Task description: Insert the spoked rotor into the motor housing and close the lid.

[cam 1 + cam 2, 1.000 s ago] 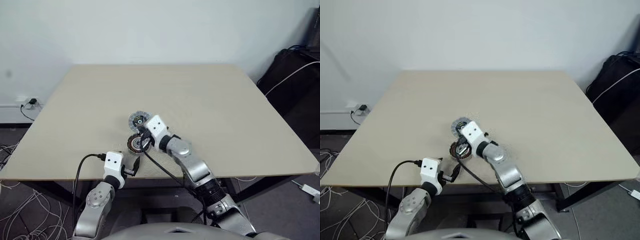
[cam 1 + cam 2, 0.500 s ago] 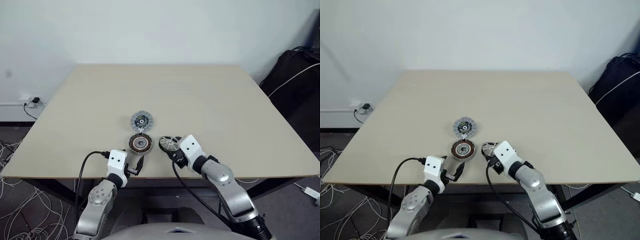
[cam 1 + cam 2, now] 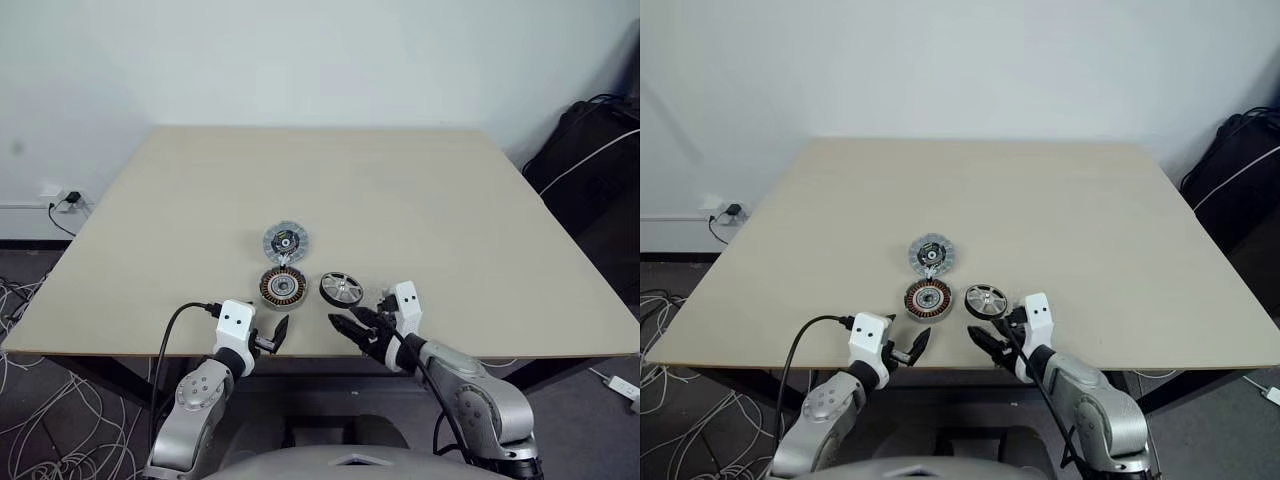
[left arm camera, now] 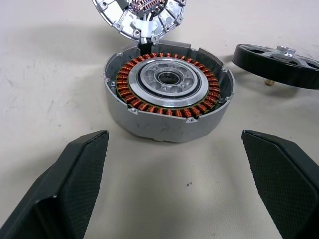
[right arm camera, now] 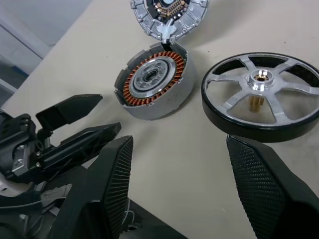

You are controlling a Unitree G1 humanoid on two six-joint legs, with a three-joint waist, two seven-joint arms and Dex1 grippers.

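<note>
Left gripper (image 4: 174, 164), right gripper (image 5: 182, 174) (both empty) spread wide.

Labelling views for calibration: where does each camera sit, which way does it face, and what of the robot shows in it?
Head stereo pair: looks forward and down over the table; shows both arms, left gripper and right gripper.
Left wrist: looks along its open fingers at the motor housing.
Right wrist: looks along its open fingers at the spoked rotor; the left gripper shows too.
Shared: all views show the housing, the rotor and the lid.
</note>
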